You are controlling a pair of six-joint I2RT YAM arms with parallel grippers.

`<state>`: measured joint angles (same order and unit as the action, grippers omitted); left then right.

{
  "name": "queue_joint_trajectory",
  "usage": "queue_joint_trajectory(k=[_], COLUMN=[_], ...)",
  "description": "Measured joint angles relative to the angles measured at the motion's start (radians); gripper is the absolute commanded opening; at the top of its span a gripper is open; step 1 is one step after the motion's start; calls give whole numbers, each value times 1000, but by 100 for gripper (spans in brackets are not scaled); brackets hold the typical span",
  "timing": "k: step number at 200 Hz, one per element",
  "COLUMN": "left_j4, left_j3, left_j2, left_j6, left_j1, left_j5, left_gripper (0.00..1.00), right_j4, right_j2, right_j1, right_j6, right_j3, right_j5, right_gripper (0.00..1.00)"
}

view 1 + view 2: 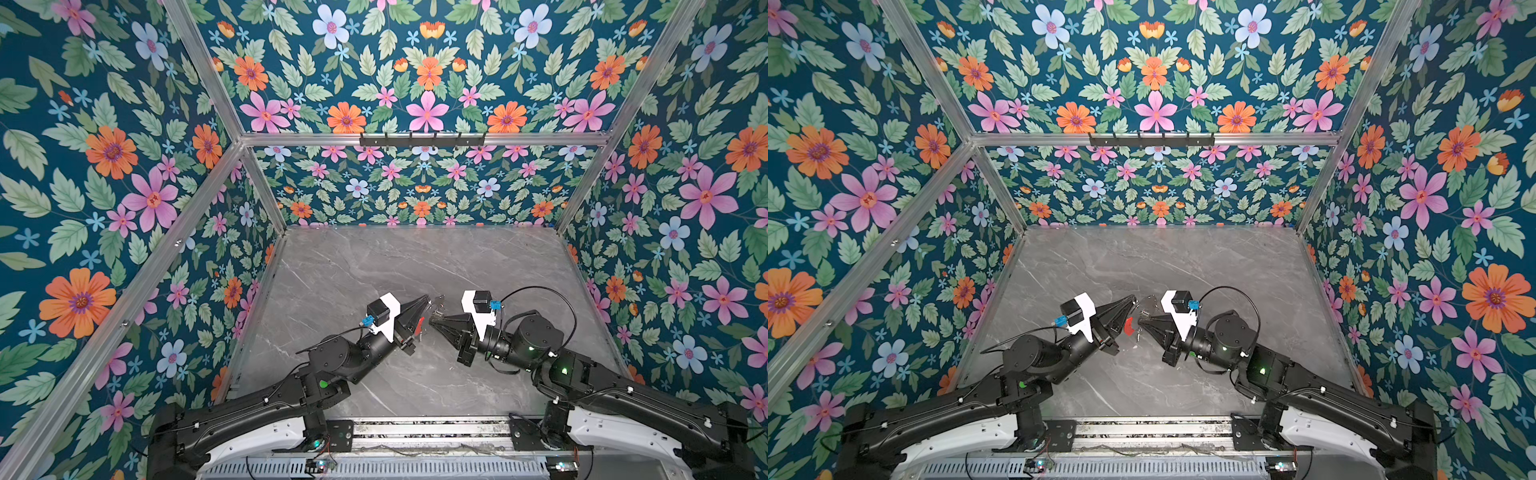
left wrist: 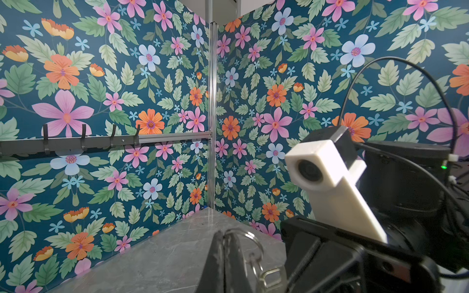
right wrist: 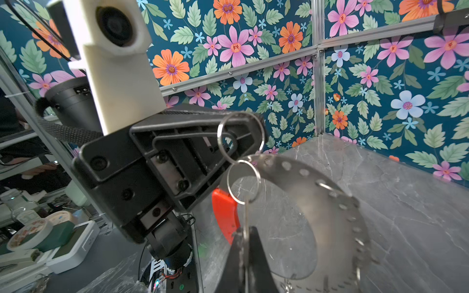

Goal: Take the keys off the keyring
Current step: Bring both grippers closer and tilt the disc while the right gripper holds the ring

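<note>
Both grippers meet in mid-air over the middle of the table. The keyring (image 3: 330, 197) is a broad curved grey metal band with holes and a red section (image 3: 225, 215); its red part (image 1: 420, 323) shows between the grippers in both top views. Two small split rings link to it. My left gripper (image 2: 225, 234) is shut on the upper split ring (image 3: 239, 137). From the lower split ring (image 3: 243, 181) hangs a thin silvery key (image 3: 245, 223), seen edge-on. My right gripper (image 3: 245, 229) is shut on that key. A small metal clasp (image 2: 272, 276) dangles beside the left jaws.
The grey marble table (image 1: 374, 270) is walled by floral panels on three sides. A black hook rail (image 1: 422, 139) runs along the back wall. Tape rolls and boxes (image 3: 30, 233) lie outside the enclosure behind the left arm.
</note>
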<state>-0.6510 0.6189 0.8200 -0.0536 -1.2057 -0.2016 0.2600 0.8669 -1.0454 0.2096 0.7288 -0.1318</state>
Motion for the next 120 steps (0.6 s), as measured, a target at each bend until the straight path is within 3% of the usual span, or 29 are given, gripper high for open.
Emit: queue_joint_trajectory(k=[120], left_j4=[-8], left_j3=[6], left_j2=[6], left_j6=[-89], left_j1=[-39], left_j5=[-121], left_gripper=[0], right_j4=[104], right_j2=[56], right_j1=[45], right_j6=[240], right_j3=[-5], right_j5=[-177], right_gripper=[0])
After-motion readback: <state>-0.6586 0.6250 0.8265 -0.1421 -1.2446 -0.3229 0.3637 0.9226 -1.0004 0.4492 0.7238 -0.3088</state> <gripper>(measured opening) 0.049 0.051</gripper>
